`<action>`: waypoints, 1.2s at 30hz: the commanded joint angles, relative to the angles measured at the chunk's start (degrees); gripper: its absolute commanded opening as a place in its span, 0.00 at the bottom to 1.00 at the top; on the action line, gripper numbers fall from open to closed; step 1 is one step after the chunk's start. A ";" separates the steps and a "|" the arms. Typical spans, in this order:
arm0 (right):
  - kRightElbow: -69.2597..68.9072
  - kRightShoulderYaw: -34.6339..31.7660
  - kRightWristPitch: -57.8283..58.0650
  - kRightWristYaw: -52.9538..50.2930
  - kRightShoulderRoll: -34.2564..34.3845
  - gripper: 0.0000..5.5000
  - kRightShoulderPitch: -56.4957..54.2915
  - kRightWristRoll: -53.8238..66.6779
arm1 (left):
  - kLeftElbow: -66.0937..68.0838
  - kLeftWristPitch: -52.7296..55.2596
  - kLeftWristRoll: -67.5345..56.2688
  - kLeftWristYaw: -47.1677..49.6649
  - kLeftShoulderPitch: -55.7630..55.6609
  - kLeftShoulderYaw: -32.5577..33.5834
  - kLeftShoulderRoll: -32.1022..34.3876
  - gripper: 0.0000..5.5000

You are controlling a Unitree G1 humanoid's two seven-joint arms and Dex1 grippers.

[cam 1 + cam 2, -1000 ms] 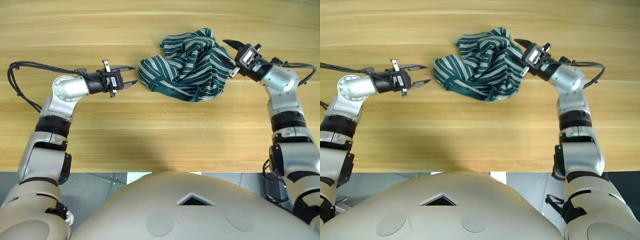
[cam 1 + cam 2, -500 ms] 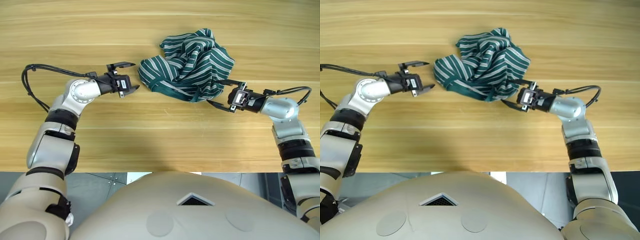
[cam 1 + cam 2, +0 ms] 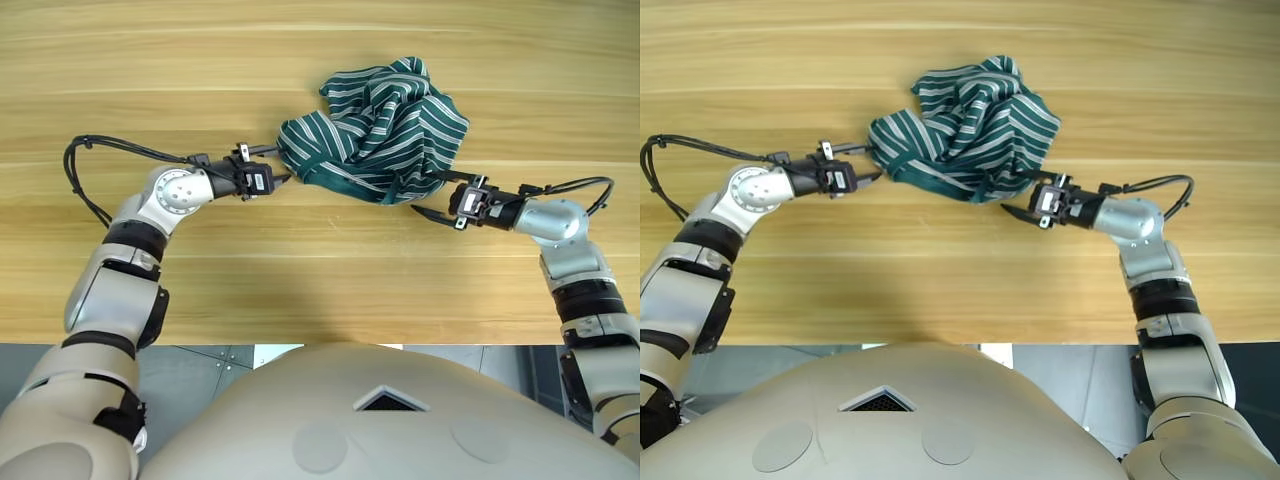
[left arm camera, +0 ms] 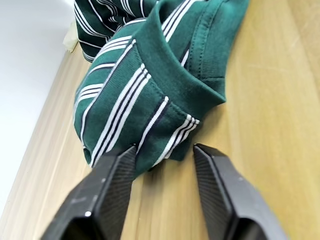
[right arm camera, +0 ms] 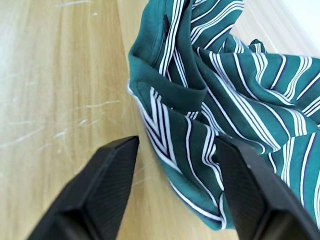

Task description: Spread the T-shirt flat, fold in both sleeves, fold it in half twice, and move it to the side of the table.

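Green T-shirt [image 3: 375, 130] edges between both jaws

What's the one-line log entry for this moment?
shirt: crumpled heap | left gripper: open, at shirt's left edge | right gripper: open, at its right edge | step: spreading not yet begun

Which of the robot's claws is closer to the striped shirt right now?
Right, but only just. The left gripper has its open fingers straddling the left corner of the T-shirt. The right gripper sits open at the shirt's lower right edge, with fabric just between the tips.
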 commanded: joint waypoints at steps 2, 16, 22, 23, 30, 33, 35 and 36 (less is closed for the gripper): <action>2.13 0.93 0.64 -0.77 0.04 0.33 -1.78 -2.26 | 2.47 1.19 1.84 1.90 -1.65 -0.34 -0.24 0.25; 4.57 1.26 0.02 -2.14 0.66 0.00 -3.47 -3.12 | 4.72 -0.72 2.78 7.61 -3.80 -0.05 -2.09 0.00; 5.21 0.18 -0.76 -2.82 0.76 0.00 -4.55 -2.11 | 4.57 -2.32 1.55 6.28 -3.63 0.45 -2.53 0.00; 5.28 -0.57 -0.93 -3.19 0.61 0.00 -4.94 -1.49 | 4.17 -3.10 0.41 5.31 -3.52 0.94 -2.45 0.00; 7.94 -9.80 -1.97 -12.21 -1.46 0.00 -16.57 1.08 | -5.00 -3.89 -18.95 -3.15 -10.97 12.47 1.37 0.00; 9.63 -13.67 -1.90 -16.82 -2.71 0.00 -24.25 1.58 | -7.76 -2.43 -20.88 -2.22 -17.54 16.46 3.58 0.00; 10.55 -16.82 -1.84 -19.72 -4.35 0.00 -29.97 2.46 | -8.50 -1.16 -20.53 -0.54 -22.99 18.73 5.33 0.00; 10.91 -18.32 -1.77 -20.56 -5.29 0.00 -32.22 3.25 | -8.55 -0.71 -20.22 0.23 -25.23 19.58 6.15 0.00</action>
